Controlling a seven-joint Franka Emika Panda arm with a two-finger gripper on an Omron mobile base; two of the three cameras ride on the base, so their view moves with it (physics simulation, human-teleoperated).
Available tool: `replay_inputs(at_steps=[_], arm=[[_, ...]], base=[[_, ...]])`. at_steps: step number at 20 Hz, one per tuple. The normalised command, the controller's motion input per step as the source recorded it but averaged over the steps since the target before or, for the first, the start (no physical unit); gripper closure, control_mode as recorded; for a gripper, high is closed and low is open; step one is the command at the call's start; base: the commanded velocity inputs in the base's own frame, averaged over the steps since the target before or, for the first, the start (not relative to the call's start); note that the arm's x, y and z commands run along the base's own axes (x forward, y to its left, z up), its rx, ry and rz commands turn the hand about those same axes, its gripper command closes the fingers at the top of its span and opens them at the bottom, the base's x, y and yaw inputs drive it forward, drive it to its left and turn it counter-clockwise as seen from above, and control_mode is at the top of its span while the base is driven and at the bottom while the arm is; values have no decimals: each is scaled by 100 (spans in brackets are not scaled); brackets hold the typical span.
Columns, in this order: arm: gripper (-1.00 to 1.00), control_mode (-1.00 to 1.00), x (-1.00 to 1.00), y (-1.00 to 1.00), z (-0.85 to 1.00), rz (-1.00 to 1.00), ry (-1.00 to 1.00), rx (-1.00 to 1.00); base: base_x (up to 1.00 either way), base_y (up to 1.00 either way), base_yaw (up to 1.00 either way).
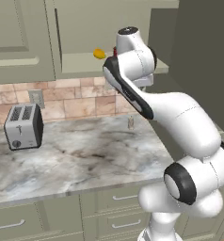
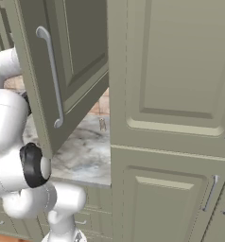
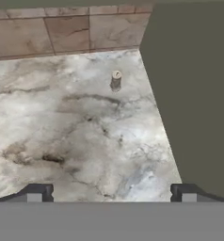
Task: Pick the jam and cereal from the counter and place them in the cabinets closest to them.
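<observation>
A: What sits in the cabinets (image 1: 24,42)?

B: In the left base view the open cabinet holds a small yellow fruit (image 1: 99,53). Just to its right, a sliver of red, the jam (image 1: 115,50), shows on the same shelf, mostly hidden behind the white arm, so neither lid nor label can be made out.

A: Any writing to read?

B: None is legible anywhere.

A: And the end effector (image 3: 111,193)?

B: In the hand view its two dark fingertips (image 3: 36,193) stand spread wide apart with nothing between them, released, looking down on the marbled bench (image 3: 62,132).

A: What is on the bench?

B: A small pale shaker-like object (image 3: 116,80) stands upright near the tiled wall, beside a tall dark panel. Well apart to the left, in the left base view, a silver toaster (image 1: 23,126) stands against the tiles.

A: The right base view?

B: An open cabinet door (image 2: 62,66) with a curved bar handle hangs over the bench.
</observation>
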Motion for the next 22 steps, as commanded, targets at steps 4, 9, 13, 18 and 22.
replay_inputs(at_steps=[4, 9, 13, 18, 22], arm=[[-100, -100, -76, -29, -96, 1, -15, 0], [-100, -100, -61, -10, -67, 1, -18, 0], [-100, -100, -21, 0, -13, 3, -23, -2], [-100, 100, 0, 0, 0, 0, 0, 0], [-100, 100, 0, 0, 0, 0, 0, 0]], base=[[0, 0, 0], [0, 0, 0], [0, 0, 0], [0, 0, 0], [-34, 0, 0]])
